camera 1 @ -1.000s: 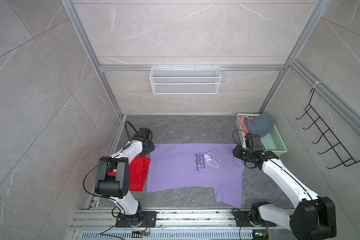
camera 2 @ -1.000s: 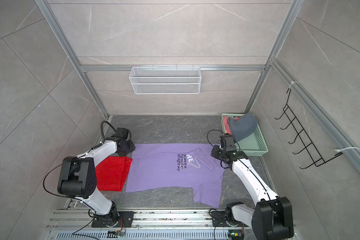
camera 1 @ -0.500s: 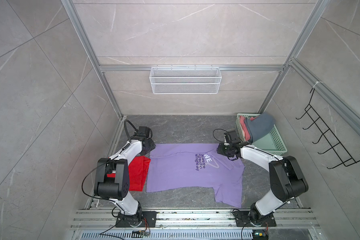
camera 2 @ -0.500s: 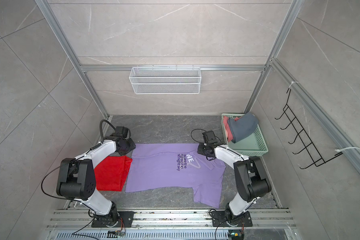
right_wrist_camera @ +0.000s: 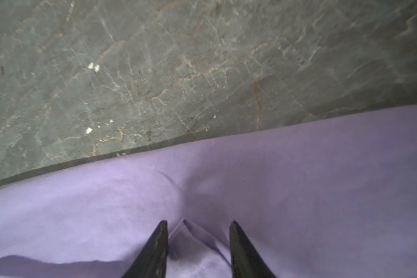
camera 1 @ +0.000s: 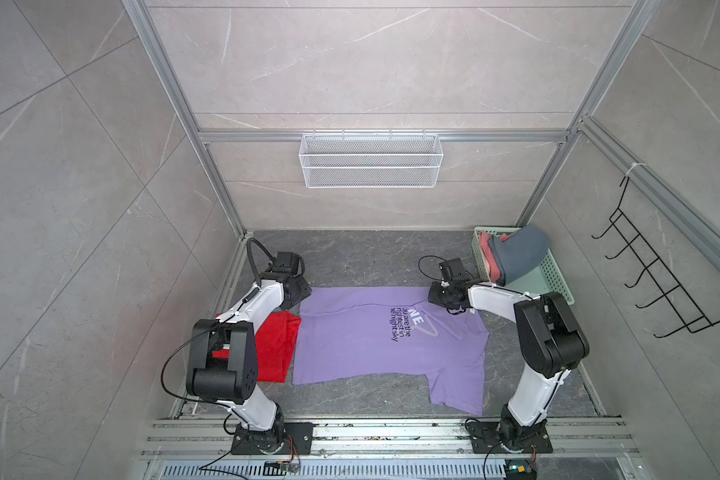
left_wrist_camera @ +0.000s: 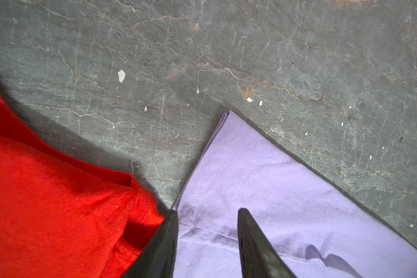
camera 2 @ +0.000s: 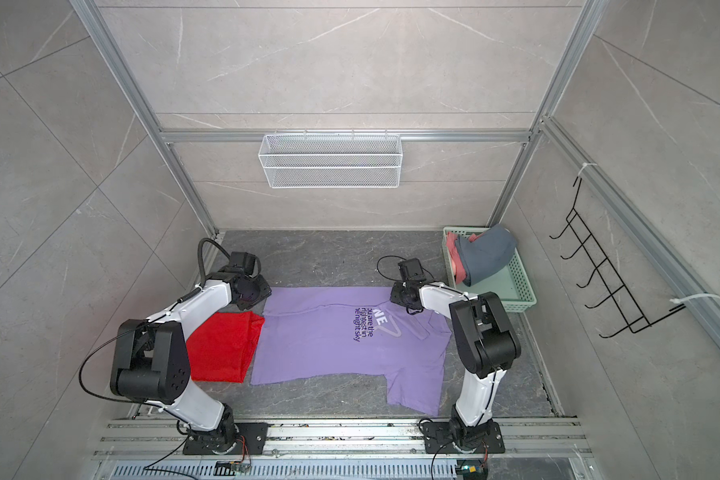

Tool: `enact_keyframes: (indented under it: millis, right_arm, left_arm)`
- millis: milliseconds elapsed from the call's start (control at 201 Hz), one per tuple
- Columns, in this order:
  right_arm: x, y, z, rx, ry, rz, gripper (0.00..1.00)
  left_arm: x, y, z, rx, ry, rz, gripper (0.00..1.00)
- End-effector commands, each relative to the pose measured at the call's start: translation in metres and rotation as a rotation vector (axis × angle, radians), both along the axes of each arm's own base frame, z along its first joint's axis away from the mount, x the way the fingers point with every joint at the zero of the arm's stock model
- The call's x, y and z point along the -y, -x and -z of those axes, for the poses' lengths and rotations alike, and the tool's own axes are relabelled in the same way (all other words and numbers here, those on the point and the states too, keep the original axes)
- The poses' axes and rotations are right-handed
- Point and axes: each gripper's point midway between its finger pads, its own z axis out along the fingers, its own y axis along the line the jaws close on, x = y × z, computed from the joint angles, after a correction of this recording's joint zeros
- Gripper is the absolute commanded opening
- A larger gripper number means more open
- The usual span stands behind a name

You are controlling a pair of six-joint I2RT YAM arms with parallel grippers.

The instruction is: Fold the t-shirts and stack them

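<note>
Currently on the table [camera 1: 366, 257]:

- **Lilac-purple t-shirt** [camera 1: 362, 345]: laid flat, its far side and far sleeve already folded in over the front. Its long axis runs side to side between the two arms, hem toward the left arm, collar and near sleeve toward the right.
- **Left gripper** [left_wrist_camera: 207, 210]: jaws partly apart with nothing clamped. It sits low over the shirt's far hem corner, one finger at the cloth's edge.
- **Right gripper** [right_wrist_camera: 198, 222]: jaws likewise apart, straddling a small raised pleat on the far edge near the collar end. No grip is closed.
- **Relation:** each arm is nearest its own end of that far edge, so the likely fold draws it toward the near side.
- **Red t-shirt** [camera 1: 277, 345]: folded, just beside the hem.
- **Slate-blue t-shirt** [camera 1: 520, 253] and **salmon-pink t-shirt** [camera 1: 488, 257]: heaped in the green basket [camera 1: 558, 282], far right.
</note>
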Motion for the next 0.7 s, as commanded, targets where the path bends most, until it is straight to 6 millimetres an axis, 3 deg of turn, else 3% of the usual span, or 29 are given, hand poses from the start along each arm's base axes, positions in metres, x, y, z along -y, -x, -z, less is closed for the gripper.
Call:
enact_keyframes:
  millis: [0, 105, 294, 513, 647, 697]
  right_arm:
    - [-0.010, -0.008, 0.002, -0.007, -0.027, -0.006, 0.38]
    - [-0.015, -0.004, 0.000, -0.014, -0.038, -0.007, 0.19]
    - [-0.018, 0.011, -0.016, -0.004, -0.052, -0.014, 0.01]
    - [-0.023, 0.037, -0.050, 0.024, -0.092, -0.007, 0.00]
    - [-0.027, 0.061, -0.055, -0.019, -0.102, 0.014, 0.00]
    - [-0.034, 0.071, -0.057, -0.037, -0.114, -0.004, 0.04]
  left_arm:
    - [0.004, -0.013, -0.020, 0.053, 0.005, 0.019, 0.44]
    - [0.003, -0.013, -0.020, 0.049, 0.003, 0.021, 0.44]
    - [0.001, -0.009, -0.017, 0.037, -0.009, 0.013, 0.44]
    - [0.000, -0.006, -0.014, 0.028, -0.008, 0.010, 0.44]
    - [-0.001, -0.004, -0.012, 0.019, -0.013, 0.006, 0.44]
    - [-0.002, -0.002, -0.011, 0.015, -0.016, 0.004, 0.44]
